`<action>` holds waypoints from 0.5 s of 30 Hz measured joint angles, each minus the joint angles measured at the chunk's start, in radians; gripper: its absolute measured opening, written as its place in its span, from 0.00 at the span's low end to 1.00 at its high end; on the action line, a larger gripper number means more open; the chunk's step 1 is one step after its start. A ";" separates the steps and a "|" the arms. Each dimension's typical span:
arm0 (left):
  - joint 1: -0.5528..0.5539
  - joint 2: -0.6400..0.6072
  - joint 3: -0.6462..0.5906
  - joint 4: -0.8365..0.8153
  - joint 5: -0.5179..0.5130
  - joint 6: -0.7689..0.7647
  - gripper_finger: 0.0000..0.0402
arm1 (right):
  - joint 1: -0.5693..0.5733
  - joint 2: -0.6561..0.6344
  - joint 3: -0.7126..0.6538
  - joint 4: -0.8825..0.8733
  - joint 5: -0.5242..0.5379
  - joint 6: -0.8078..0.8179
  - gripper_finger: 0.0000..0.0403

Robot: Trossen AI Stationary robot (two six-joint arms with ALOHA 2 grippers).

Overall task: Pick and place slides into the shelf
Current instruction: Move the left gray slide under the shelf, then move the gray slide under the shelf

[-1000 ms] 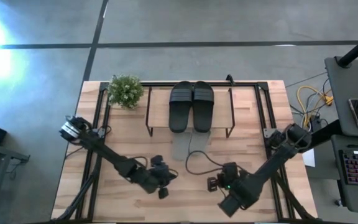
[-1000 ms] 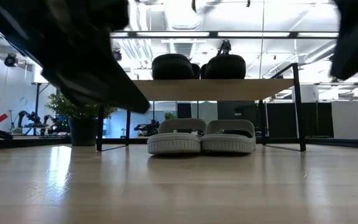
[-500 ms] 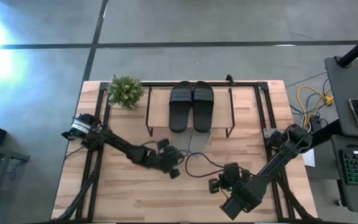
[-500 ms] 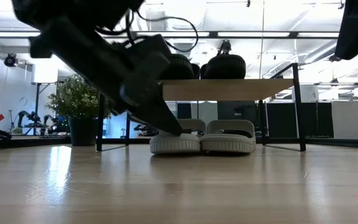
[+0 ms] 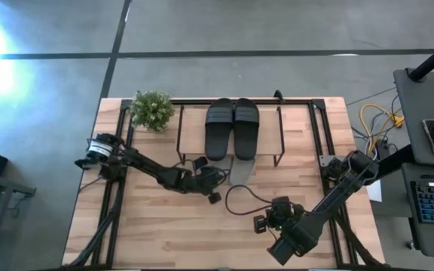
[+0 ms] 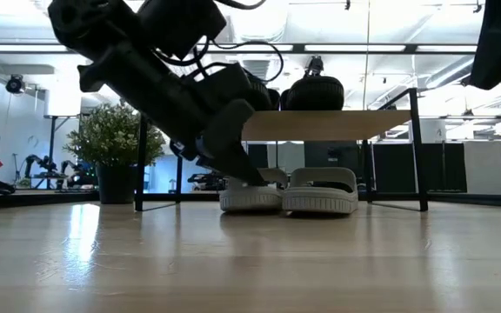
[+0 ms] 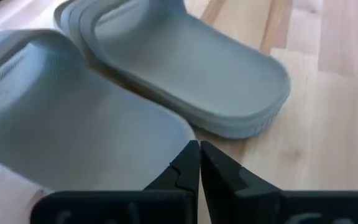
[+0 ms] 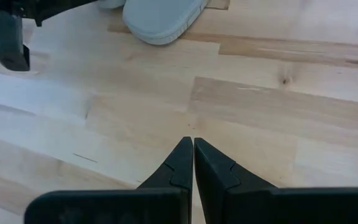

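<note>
At frame centre, high view: the left gripper point(image 5: 211, 183) reaches to the grey slides point(image 5: 239, 170) under the shelf point(image 5: 194, 129).
Step in hand: nudging or squaring the grey pair beneath the board, as it appears; the black slides point(image 5: 232, 128) already lie on top.
Left fingers: pressed together, tips touching, pinching nothing; in the left wrist view they point(image 7: 188, 163) sit at the heel edge of the nearer grey slide point(image 7: 73, 124), the other grey slide point(image 7: 191, 74) just beyond.
Right gripper point(image 8: 188, 163): lower right of the high view, fingers closed on nothing, waiting over bare table point(image 8: 278, 118).
Next move: likely a gentle forward push, kept low to clear the board.
</note>
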 joint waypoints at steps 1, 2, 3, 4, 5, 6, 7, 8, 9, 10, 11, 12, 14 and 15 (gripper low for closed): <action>0.000 -0.001 0.000 0.011 0.000 0.001 0.00 | 0.000 0.000 -0.002 0.000 0.000 0.000 0.02; -0.004 -0.004 0.000 0.025 0.000 0.002 0.00 | 0.000 0.000 -0.003 -0.001 0.000 0.000 0.02; -0.009 -0.011 0.000 0.033 0.003 0.001 0.00 | 0.000 0.000 -0.004 0.000 0.000 0.000 0.02; -0.017 -0.027 0.000 0.034 0.011 -0.001 0.00 | 0.000 0.000 -0.005 0.003 0.000 0.000 0.02; -0.029 -0.050 0.000 0.029 0.029 -0.005 0.00 | 0.000 0.000 -0.006 0.012 0.000 0.000 0.02; -0.046 -0.081 0.000 0.023 0.055 -0.014 0.00 | 0.000 0.000 -0.007 0.021 -0.001 0.000 0.02; -0.067 -0.122 0.000 0.005 0.083 -0.033 0.00 | 0.000 0.000 -0.009 0.035 -0.003 0.000 0.02; -0.097 -0.164 0.000 -0.030 0.084 -0.050 0.00 | 0.000 0.000 -0.011 0.055 -0.007 0.000 0.02; -0.125 -0.205 0.001 -0.065 0.078 -0.058 0.00 | 0.000 0.000 -0.019 0.086 -0.008 0.000 0.02; -0.158 -0.242 0.002 -0.109 0.051 -0.065 0.00 | 0.000 0.000 -0.028 0.119 -0.007 -0.001 0.02; -0.194 -0.279 0.000 -0.168 0.014 -0.078 0.00 | -0.001 0.000 -0.040 0.154 -0.007 -0.002 0.02; -0.228 -0.311 -0.006 -0.235 -0.027 -0.098 0.00 | -0.004 0.000 -0.057 0.195 -0.003 -0.003 0.02; -0.286 -0.371 -0.017 -0.348 -0.085 -0.183 0.00 | -0.018 0.000 -0.104 0.308 0.010 -0.006 0.02; -0.311 -0.399 -0.024 -0.397 -0.104 -0.239 0.00 | -0.027 0.001 -0.128 0.364 0.022 -0.013 0.02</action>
